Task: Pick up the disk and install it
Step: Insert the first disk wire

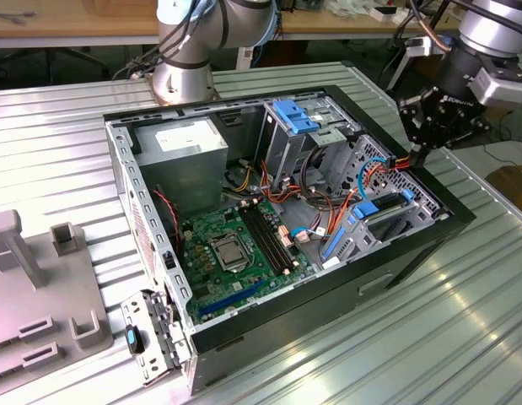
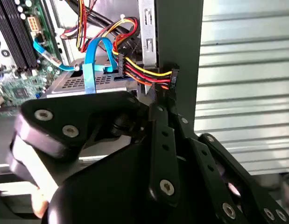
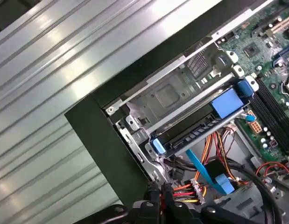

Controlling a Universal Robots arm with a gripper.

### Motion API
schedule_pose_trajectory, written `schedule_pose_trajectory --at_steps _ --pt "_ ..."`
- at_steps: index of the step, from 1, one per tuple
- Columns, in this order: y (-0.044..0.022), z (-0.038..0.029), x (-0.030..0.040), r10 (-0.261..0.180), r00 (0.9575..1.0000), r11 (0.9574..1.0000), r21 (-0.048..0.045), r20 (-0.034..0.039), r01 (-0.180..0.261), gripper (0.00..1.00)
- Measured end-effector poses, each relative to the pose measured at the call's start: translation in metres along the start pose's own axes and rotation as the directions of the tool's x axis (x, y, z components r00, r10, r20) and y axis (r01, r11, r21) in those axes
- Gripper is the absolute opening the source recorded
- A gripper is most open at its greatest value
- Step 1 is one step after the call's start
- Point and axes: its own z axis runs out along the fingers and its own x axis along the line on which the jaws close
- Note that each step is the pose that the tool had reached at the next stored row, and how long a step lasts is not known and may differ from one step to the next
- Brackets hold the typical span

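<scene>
You'll find little legible: the white lettering on the hand [image 1: 418, 154] (on its black body) reads "ROBOTIQ", and the sticker [image 1: 181, 137] on the power supply [image 1: 193, 173] is too small.

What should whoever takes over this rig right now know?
Gripper: shut on power plug, at the edge of the case on the exterior view's right.
Disk: in its blue carrier, lying in the cage, not held.
Done: Disk appears seated in the cage.
Left: power plug is apart from Disk; whether Disk is latched cannot be told.
</scene>
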Motion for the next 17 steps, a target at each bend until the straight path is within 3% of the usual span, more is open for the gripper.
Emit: schedule_pose_trajectory --at_steps 1,3,6,7,11,13,15,17 --pt "0.0 0.0 0.0 -0.037 0.9993 0.9993 0.0024 -0.0008 0.037 0.24" --pt "0.0 0.0 0.0001 -0.073 0.9973 0.9973 0.0049 -0.0017 0.073 0.24" --pt "-0.0003 0.0001 0.0005 -0.135 0.9909 0.9908 0.009 -0.0033 0.135 0.25" --pt "-0.0006 0.0002 0.0011 -0.149 0.9889 0.9888 0.0099 -0.0037 0.149 0.32" --pt "-0.0017 0.0003 0.0026 -0.198 0.9802 0.9801 0.013 -0.0054 0.198 0.32" --pt "-0.0022 0.0006 0.0034 -0.239 0.9709 0.9708 0.0158 -0.0067 0.239 0.32" --pt "-0.0025 0.0009 0.0038 -0.263 0.9647 0.9645 0.0172 -0.0077 0.263 0.32" --pt "-0.003 0.0013 0.004 -0.314 0.9495 0.9492 0.0203 -0.0098 0.314 0.32"
